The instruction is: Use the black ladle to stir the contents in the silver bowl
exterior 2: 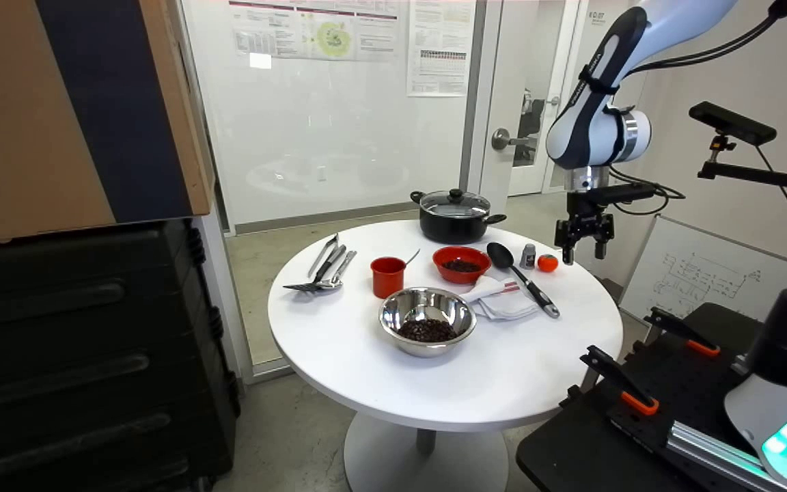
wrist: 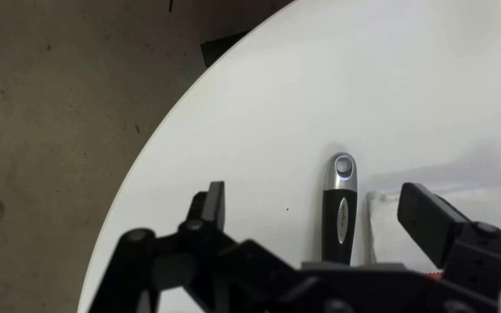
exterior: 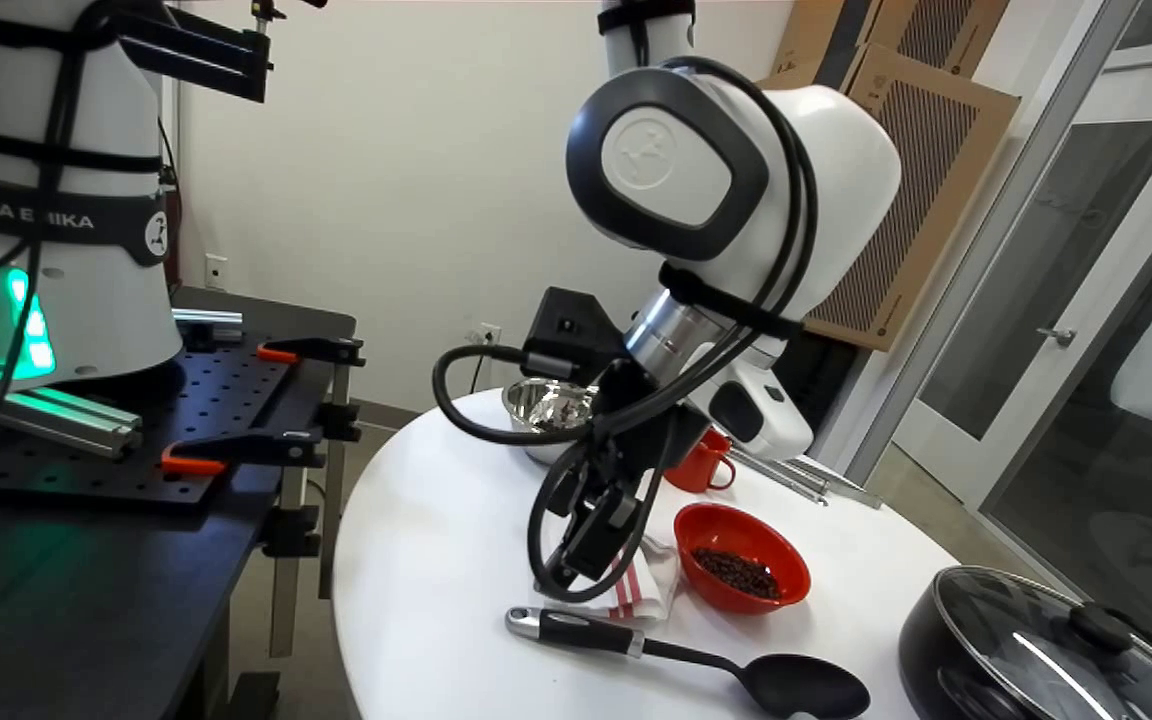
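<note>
In an exterior view, table [exterior 2: 516,372]: pot [exterior 2: 453,224] by back edge | tools [exterior 2: 328,262] by left edge | tomato [exterior 2: 547,264] near right edge | mixing bowl [exterior 2: 427,350] nearest front edge, bits [exterior 2: 427,331] inside | cloth [exterior 2: 508,305] between it and ladle [exterior 2: 534,292]

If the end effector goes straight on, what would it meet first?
Likely the black ladle: its handle shows between the open fingers in the wrist view. Depth is unclear; a finger might touch the cloth first.
</note>
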Tool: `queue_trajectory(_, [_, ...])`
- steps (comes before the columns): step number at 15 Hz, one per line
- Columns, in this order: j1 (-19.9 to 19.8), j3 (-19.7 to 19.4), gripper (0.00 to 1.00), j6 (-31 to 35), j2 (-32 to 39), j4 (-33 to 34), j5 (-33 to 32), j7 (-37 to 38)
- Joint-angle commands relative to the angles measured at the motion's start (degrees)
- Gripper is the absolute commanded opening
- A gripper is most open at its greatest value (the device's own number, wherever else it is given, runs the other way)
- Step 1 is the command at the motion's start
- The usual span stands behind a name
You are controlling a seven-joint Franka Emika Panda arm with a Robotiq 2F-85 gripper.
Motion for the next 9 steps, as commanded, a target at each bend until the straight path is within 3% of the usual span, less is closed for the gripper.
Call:
queue_trajectory(1, [-1.12, 1.75, 1.00, 3.24, 3.97, 1.60, 0.08, -0.43])
queue_trajectory(9, [-0.49, 2.81, 1.00, 9.94, 11.28, 4.54, -0.90, 0.90])
